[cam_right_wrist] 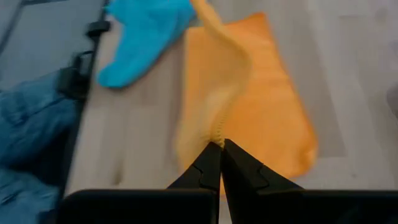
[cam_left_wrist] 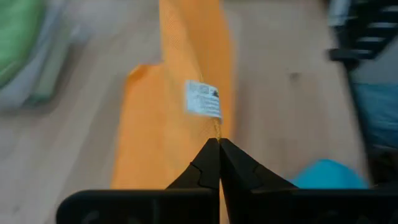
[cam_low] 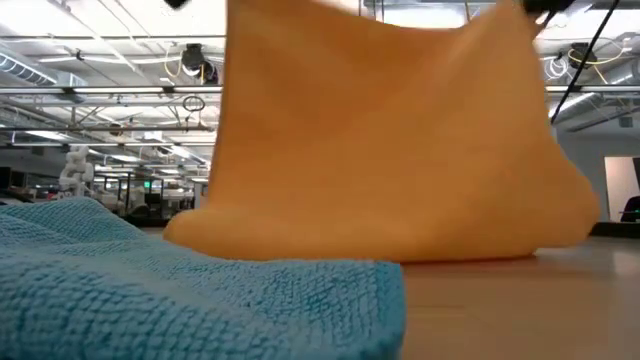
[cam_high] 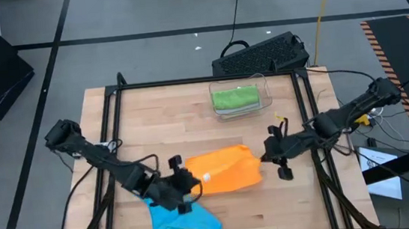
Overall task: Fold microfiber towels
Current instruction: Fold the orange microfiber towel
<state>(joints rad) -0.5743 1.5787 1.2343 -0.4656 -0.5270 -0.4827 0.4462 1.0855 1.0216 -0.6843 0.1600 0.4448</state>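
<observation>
Light butcher-block wooden table [cam_high: 189, 108], grey tiled floor around. Left gripper [cam_left_wrist: 219, 144] and right gripper [cam_right_wrist: 220, 147] both pinched closed on orange microfiber towel [cam_high: 225, 169], table centre; crumpled blue microfiber towel [cam_high: 179, 221] at 7 o'clock.

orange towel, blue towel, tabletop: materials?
Orange towel: soft fine-knit cloth, probably microfiber; drapes limply, matte, white tag.
Blue towel: looped terry-like pile, plainly visible in the low view.
Tabletop: light wood strips, butcher-block look, smooth finish.

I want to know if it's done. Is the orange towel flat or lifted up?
Lifted up. Both jaws pinch the orange towel by an edge; its bottom rests on the table.
</observation>
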